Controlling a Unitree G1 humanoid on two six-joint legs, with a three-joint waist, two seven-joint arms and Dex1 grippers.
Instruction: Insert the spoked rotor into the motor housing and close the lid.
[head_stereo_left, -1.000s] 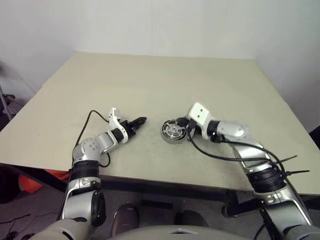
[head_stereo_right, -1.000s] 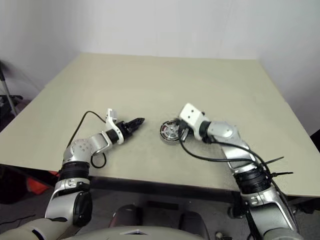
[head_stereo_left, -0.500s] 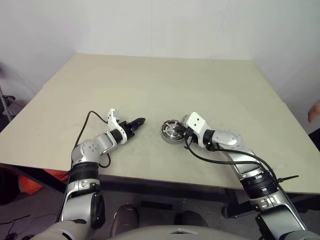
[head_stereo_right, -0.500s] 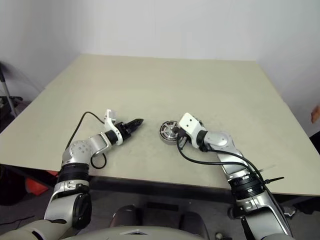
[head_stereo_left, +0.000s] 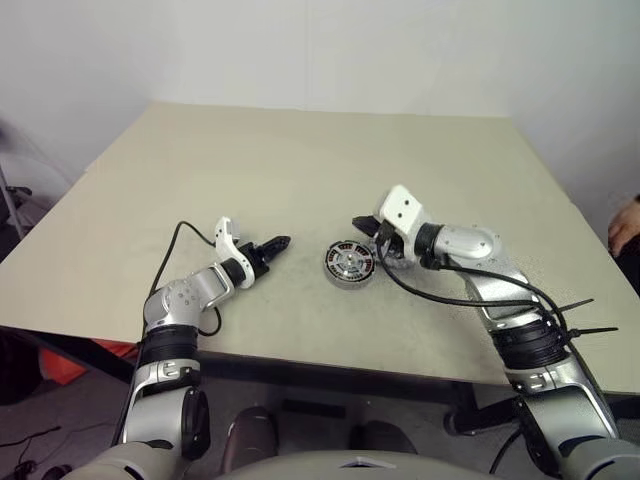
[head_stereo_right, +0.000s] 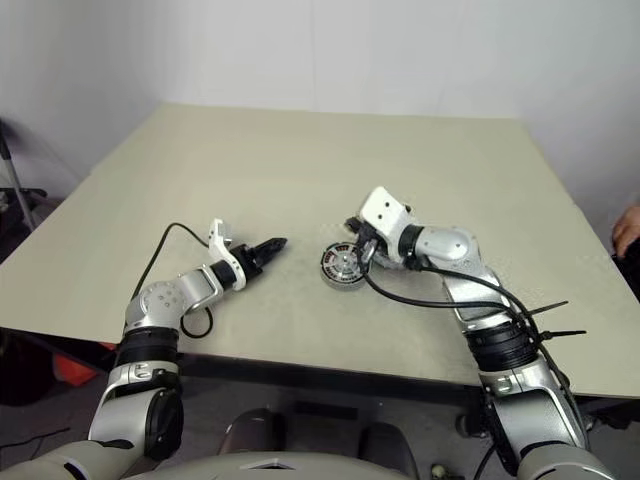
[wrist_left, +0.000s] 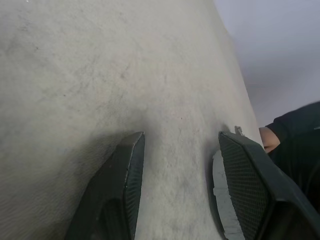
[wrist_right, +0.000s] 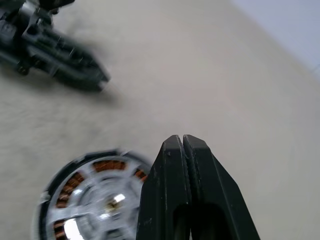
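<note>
The right gripper's (wrist_right: 182, 142) fingers are pressed together, empty, poised just above the motor housing (head_stereo_left: 349, 264) at its 2 o'clock edge, probably to nudge or seat something. The left gripper (head_stereo_left: 281, 242), fingers spread, rests at the housing's 9 o'clock, seemingly waiting. The right wrist view reveals copper windings; the left wrist view catches a person's hand (wrist_left: 270, 139).

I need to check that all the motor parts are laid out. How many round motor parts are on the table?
1: the motor housing, copper windings showing, sits on the table between the grippers, just left of the right gripper. Other parts may be hidden behind that gripper.
</note>
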